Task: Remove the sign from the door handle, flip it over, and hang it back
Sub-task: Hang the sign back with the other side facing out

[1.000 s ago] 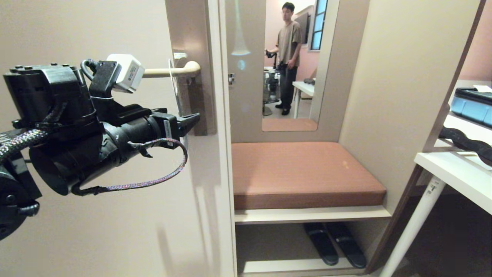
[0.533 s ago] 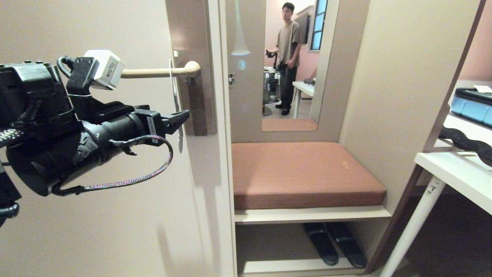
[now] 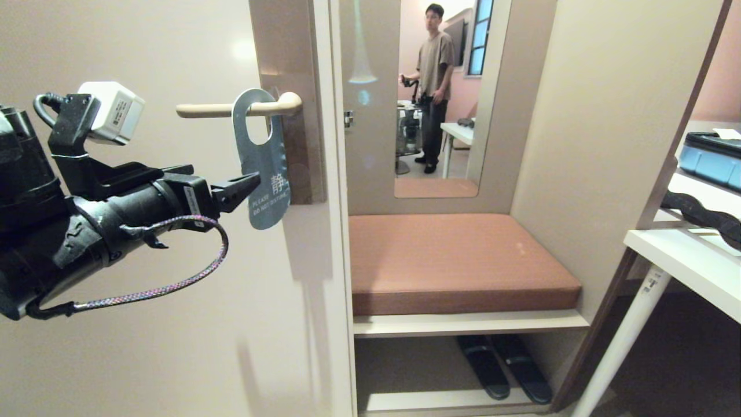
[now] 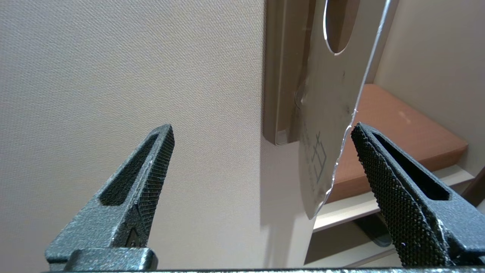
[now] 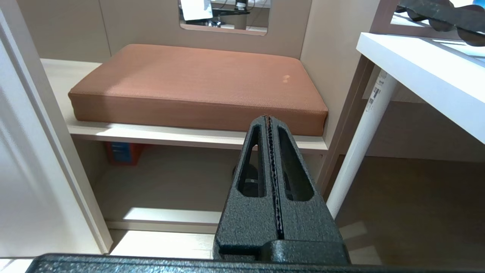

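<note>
**Sign on the handle, left pincer spread beside it**

The door (image 3: 145,324) is a flat beige panel filling the left of my head view. Its tall brownish plate (image 3: 289,52) runs beside the door's right edge. The door handle (image 3: 223,109) projects from the plate as a slim cream bar and points toward my left side.

The sign (image 3: 263,168) hangs on the handle by its large hole, close to the bend at the plate. Its blue face shows white lettering. It hangs tilted, lower end swung away from the plate.

My left gripper (image 3: 246,188) is level with the lower half of the sign, just beside its left edge. The fingers are spread wide and hold nothing. In the left wrist view, the sign (image 4: 333,113) is seen at a slant between the fingertips (image 4: 159,151), nearer the one on the bench side. I cannot tell whether that tip touches the sign's edge.

My right gripper (image 5: 269,119) is low, pointing at the bench, its fingers pressed together on nothing.

Right of the door's edge lies an alcove: a brown cushion (image 3: 457,260) on a shelf, slippers (image 3: 503,365) under it, a mirror (image 3: 440,92) above showing a person. A white table (image 3: 689,260) borders the right side. The table leg stands right beside the alcove.
</note>
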`<state>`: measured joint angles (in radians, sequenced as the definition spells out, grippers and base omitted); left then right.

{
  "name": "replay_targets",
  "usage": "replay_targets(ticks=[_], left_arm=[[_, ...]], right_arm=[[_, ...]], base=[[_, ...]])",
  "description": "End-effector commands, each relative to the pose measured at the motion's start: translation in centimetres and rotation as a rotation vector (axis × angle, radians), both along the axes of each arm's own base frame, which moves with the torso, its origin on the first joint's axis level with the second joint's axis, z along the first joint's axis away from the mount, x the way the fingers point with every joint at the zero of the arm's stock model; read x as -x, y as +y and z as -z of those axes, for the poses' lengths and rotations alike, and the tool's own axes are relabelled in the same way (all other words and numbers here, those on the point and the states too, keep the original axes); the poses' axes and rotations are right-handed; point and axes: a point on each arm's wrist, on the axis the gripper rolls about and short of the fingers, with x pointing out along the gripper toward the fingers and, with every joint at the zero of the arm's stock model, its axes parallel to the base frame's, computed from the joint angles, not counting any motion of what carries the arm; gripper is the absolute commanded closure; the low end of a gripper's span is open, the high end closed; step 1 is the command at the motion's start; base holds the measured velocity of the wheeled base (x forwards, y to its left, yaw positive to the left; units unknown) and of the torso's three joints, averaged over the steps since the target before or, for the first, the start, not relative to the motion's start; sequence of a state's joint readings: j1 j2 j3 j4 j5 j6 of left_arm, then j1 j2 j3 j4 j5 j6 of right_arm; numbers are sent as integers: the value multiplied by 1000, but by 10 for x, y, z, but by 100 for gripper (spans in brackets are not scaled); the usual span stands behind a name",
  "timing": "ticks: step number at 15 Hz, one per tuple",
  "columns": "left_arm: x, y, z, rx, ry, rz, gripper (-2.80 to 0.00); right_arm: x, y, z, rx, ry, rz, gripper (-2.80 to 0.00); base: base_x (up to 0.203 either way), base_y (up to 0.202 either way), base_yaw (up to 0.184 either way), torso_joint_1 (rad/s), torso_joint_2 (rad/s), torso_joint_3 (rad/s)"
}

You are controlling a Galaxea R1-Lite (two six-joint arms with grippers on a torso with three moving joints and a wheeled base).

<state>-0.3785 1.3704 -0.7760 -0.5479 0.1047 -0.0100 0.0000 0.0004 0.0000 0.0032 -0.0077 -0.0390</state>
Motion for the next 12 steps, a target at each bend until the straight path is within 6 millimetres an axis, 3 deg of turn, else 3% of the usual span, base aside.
replay_targets(ticks=[1,8,9,10,12], left_arm=[[6,2,-5,9,-21,-1,-280],[19,8,-3,7,-24,-2,-280],[22,9,-4,9,-29,-2,-160],[23,9,-4,11,-31,-2,0],[25,11,-5,14,-35,-5,0]], right_arm=[[0,0,0,1,-1,0,0],[0,0,0,1,0,0,0],[0,0,0,1,-1,0,0],[0,0,0,1,0,0,0],[0,0,0,1,-1,0,0]], base=[[0,0,0,0,0,0],[0,0,0,0,0,0],[0,0,0,0,0,0],[0,0,0,0,0,0],[0,0,0,0,0,0]])
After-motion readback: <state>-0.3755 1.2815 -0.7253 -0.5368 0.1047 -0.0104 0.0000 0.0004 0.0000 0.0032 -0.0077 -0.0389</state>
